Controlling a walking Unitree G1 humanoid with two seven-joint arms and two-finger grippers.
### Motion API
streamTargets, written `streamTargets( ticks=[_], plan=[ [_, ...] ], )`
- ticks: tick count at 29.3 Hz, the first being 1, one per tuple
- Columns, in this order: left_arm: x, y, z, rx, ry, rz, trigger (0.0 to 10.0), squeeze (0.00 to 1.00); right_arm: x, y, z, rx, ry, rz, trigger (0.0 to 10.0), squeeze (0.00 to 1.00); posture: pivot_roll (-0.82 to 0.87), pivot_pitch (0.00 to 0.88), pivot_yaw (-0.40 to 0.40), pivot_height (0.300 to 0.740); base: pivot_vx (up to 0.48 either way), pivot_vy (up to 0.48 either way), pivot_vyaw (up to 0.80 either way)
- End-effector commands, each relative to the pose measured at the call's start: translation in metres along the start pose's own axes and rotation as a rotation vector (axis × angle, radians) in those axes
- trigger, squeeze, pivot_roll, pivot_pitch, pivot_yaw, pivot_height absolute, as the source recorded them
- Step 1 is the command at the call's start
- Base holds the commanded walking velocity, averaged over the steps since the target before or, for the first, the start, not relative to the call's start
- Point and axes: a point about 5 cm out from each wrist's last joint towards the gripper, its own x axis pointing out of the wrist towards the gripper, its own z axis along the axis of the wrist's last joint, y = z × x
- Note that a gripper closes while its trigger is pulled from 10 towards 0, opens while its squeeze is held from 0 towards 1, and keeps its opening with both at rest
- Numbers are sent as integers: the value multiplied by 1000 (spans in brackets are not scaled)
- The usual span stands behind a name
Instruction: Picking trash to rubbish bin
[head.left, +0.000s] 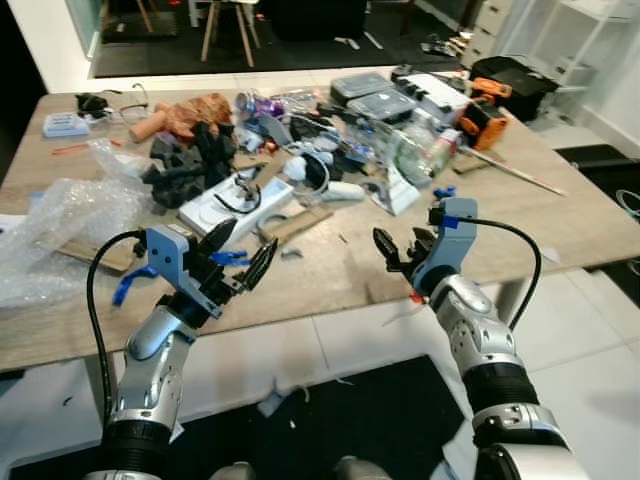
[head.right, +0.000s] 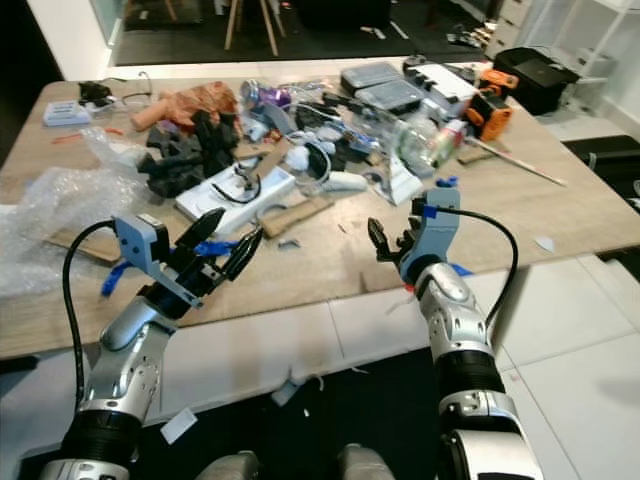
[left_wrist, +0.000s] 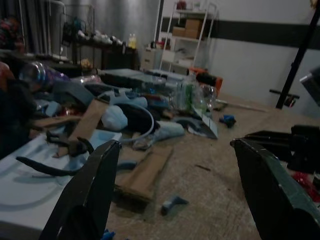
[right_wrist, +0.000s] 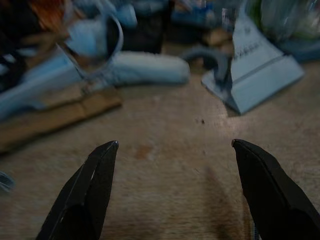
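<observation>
Barely begun: trash (head.left: 330, 135) heaped across the table (head.left: 560, 215), nothing lifted. Left gripper (head.left: 238, 258) and right gripper (head.left: 400, 248) both spread wide and empty, hovering over the near edge. No bin seen

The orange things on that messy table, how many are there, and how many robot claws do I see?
Orange power drill: 1
Crumpled brown-orange paper: 1
Robot grippers, both open, over the table's near edge: 2, left gripper, right gripper
Total: 4
</observation>
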Motion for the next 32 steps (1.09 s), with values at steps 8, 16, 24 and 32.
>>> streamTargets(
  ticks=[8, 16, 24, 32],
  plan=[
    [-6, -6, 2, 65, 62, -115, 10000, 0, -8, -17, -11, -41, 196, 18, 10000, 0, 37, 0, -46, 740, 0, 0, 0],
    [-15, -5, 3, 118, 133, -201, 10000, 0, -15, -52, 21, -98, 241, -37, 10000, 0, 30, 0, -47, 740, 0, 0, 0],
    [-23, -2, 1, 151, 180, -211, 10000, 0, -18, -42, 6, -118, 327, 30, 10000, 0, 33, 0, -48, 740, 0, 0, 0],
    [-30, 2, -3, 187, 244, -228, 10000, 0, -17, -31, -6, -122, 376, 80, 10000, 0, 33, 0, -46, 740, 0, 0, 0]
  ],
)
